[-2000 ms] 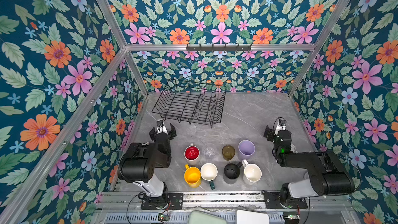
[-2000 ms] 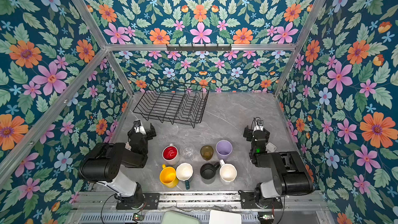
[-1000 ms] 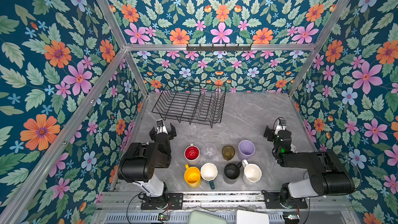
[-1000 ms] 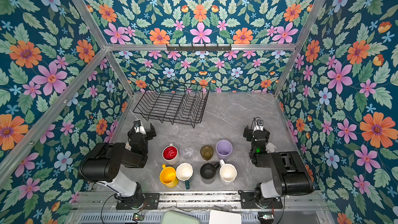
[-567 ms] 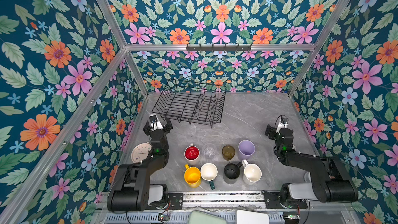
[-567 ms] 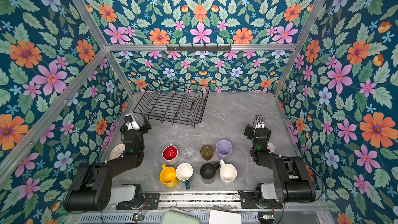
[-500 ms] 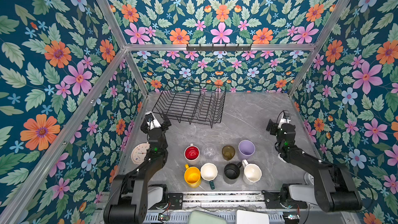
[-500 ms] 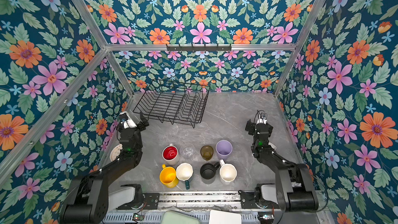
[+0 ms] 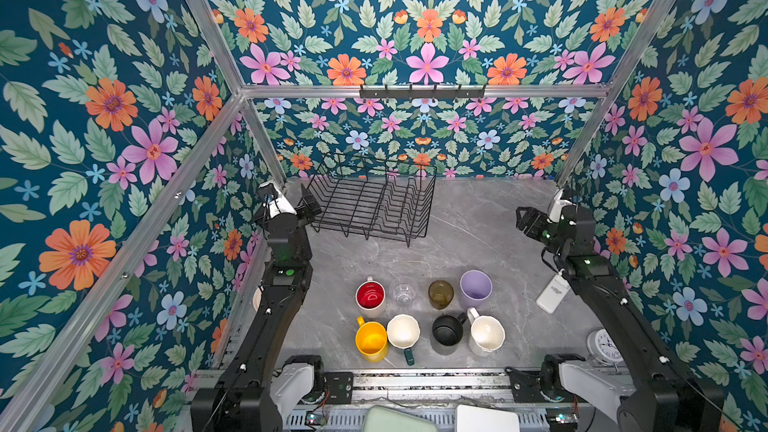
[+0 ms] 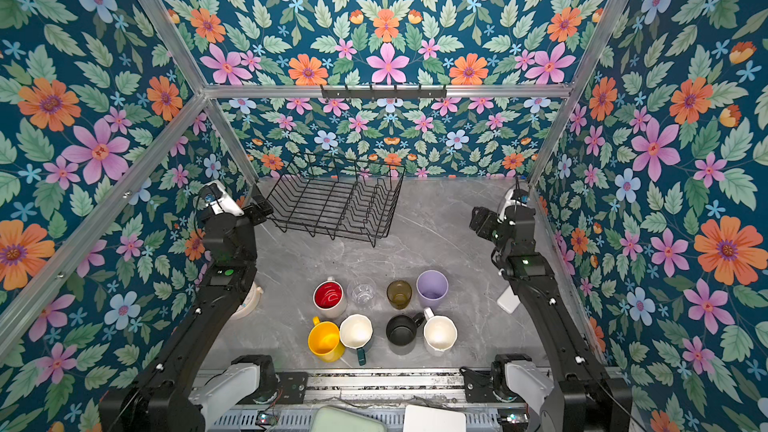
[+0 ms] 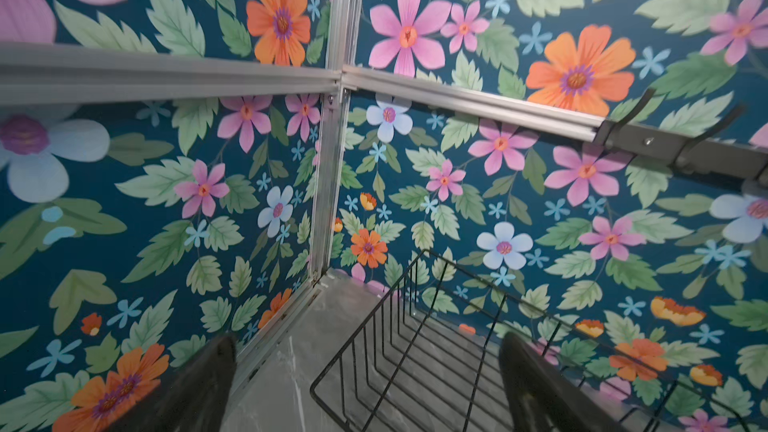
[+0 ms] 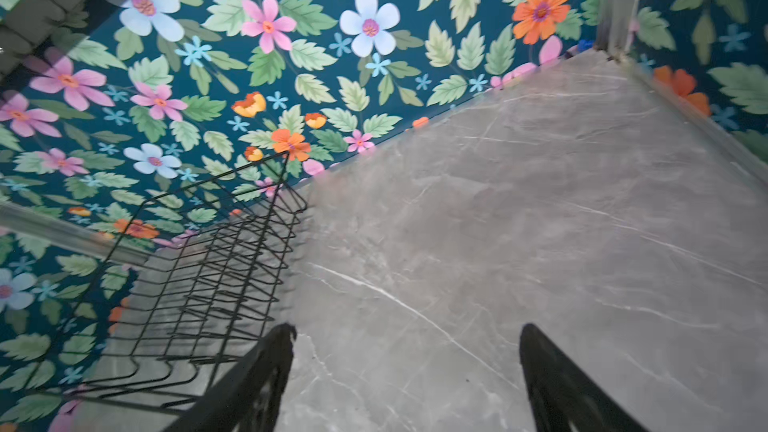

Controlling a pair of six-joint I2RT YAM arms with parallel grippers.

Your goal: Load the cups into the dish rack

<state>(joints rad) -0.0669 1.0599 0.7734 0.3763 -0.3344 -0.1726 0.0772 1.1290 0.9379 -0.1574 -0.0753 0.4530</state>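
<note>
Two rows of cups stand near the table's front: a red-inside mug point(image 9: 370, 295), clear glass point(image 9: 403, 290), amber glass point(image 9: 440, 293) and lilac tumbler point(image 9: 475, 284), then a yellow mug point(image 9: 371, 340), green-handled cup point(image 9: 402, 331), black mug point(image 9: 447, 329) and white mug point(image 9: 486, 335). The black wire dish rack point(image 9: 370, 201) point(image 10: 332, 205) sits empty at the back left. My left gripper point(image 9: 307, 205) point(image 11: 368, 342) hangs open over the rack's point(image 11: 400, 280) near left corner. My right gripper point(image 9: 525, 218) point(image 12: 407, 332) is open above bare table, right of the rack point(image 12: 216, 268).
A white alarm clock point(image 9: 604, 344) stands at the front right, and a white flat object point(image 9: 552, 292) lies beside the right arm. Another round white thing point(image 10: 249, 301) peeks out behind the left arm. A black hook rail point(image 9: 422, 91) is on the back wall.
Both arms have unfolded from low beside the cups and reached up toward the back. The left gripper now sits at the rack's corner. The right jaws have narrowed a little.
</note>
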